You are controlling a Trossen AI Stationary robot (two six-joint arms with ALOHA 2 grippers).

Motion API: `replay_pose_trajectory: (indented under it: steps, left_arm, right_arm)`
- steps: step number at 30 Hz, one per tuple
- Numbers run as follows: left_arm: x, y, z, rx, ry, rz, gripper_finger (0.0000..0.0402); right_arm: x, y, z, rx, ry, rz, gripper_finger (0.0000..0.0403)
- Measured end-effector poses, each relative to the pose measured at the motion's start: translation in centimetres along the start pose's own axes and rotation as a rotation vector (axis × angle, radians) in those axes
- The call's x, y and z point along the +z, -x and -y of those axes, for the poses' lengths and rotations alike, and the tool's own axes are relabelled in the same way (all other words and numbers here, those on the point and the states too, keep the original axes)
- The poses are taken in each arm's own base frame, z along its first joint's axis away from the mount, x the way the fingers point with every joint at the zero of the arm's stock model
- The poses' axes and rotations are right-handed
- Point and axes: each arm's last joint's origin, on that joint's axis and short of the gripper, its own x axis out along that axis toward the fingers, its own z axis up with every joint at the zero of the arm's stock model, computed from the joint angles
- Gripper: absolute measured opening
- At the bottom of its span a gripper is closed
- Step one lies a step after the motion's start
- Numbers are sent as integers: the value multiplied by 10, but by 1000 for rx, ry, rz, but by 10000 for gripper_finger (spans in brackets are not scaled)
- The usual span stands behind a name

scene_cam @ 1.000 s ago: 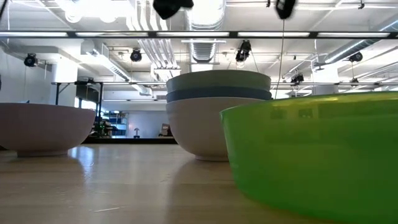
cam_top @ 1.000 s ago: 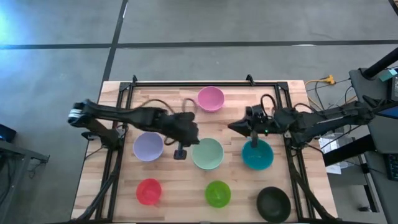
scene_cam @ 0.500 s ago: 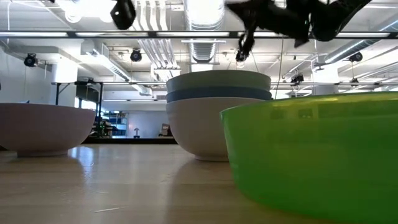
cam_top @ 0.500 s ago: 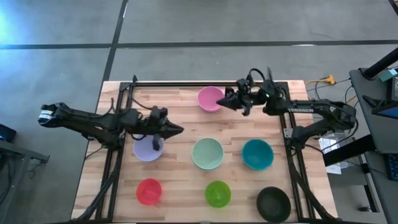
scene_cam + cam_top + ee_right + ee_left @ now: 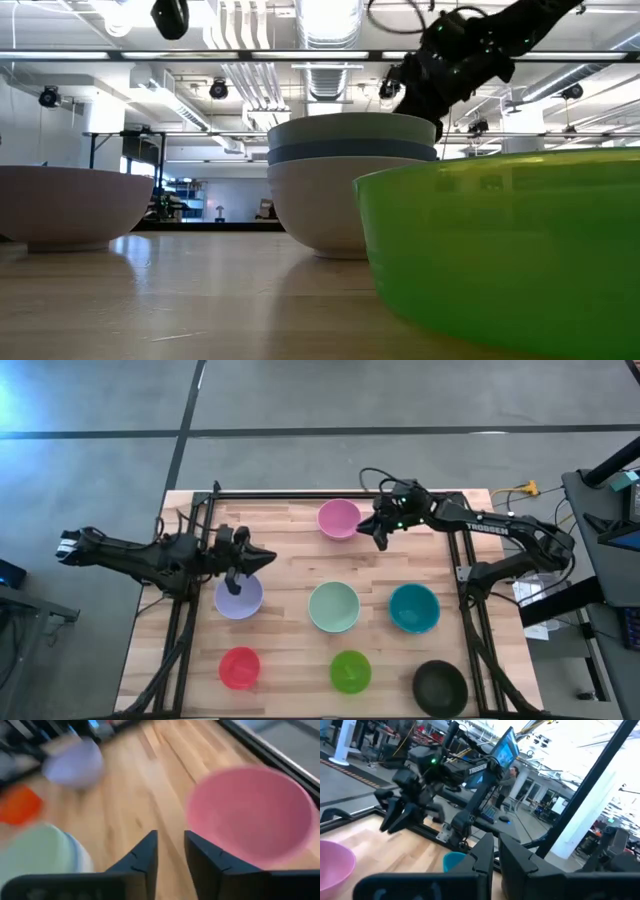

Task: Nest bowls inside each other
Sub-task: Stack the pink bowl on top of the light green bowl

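Note:
Several bowls stand apart on the wooden table, each on its base. The pink bowl point(image 5: 338, 518) point(image 5: 252, 815) is near the far edge. The lavender bowl point(image 5: 238, 598) is at the left and the teal bowl point(image 5: 413, 608) at the right. Between them a pale green bowl point(image 5: 333, 607) tops a stack over a blue bowl point(image 5: 350, 152) and a white bowl point(image 5: 330, 205). Red point(image 5: 239, 667), bright green point(image 5: 350, 671) and black point(image 5: 440, 687) bowls line the near edge. My left gripper point(image 5: 268, 557) point(image 5: 496, 857) hangs shut above the lavender bowl's far rim. My right gripper point(image 5: 376, 536) point(image 5: 171, 850), open by a narrow gap, hovers just right of the pink bowl.
A dark metal frame point(image 5: 300, 493) runs along the table's far edge and down both sides. Bare wood point(image 5: 290, 550) lies between the pink bowl and the middle row. Beyond the table stand desks, screens and cables, and a person shows far off in the left wrist view.
My left gripper has drawn back from beside the pale green stack toward the table's left, ending over the lavender bowl. My right gripper has left the space above the teal bowl, swung toward the far edge and come down beside the pink bowl. No bowl has moved.

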Motion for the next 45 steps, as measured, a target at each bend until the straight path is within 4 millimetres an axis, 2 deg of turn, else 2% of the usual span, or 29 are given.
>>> replay_pose_trajectory:
  steps: [5,8,14,18,24,30,34,38,43,45]
  left_arm:
    - [5,6,0,3,3,19,12]
    - [9,12,-2,93,-3,71,12]
    - [12,30,-9,230,-15,71,12]
    - [11,42,-12,251,30,34,12]
    - [0,54,-22,356,110,-80,12]
    - [-10,55,-27,409,109,-134,12]
    - [-18,53,-31,431,94,-166,12]
    - [-27,50,-34,453,106,-192,12]
    - [-33,45,-36,468,143,-216,12]
    - [-35,44,-36,469,142,-229,12]
  right_arm:
    - [4,-14,7,-36,112,-173,131]
    - [12,-26,10,-23,177,-239,143]
    - [39,-53,19,-23,275,-291,148]
    - [46,-73,23,8,325,-380,146]
    - [37,-101,28,62,364,-527,142]
    - [27,-121,31,-34,368,-633,127]
    - [23,-126,31,-33,360,-679,98]
    - [23,-127,27,-54,336,-702,34]
    - [32,-109,16,-67,288,-700,12]
    - [37,-96,10,-69,266,-701,10]
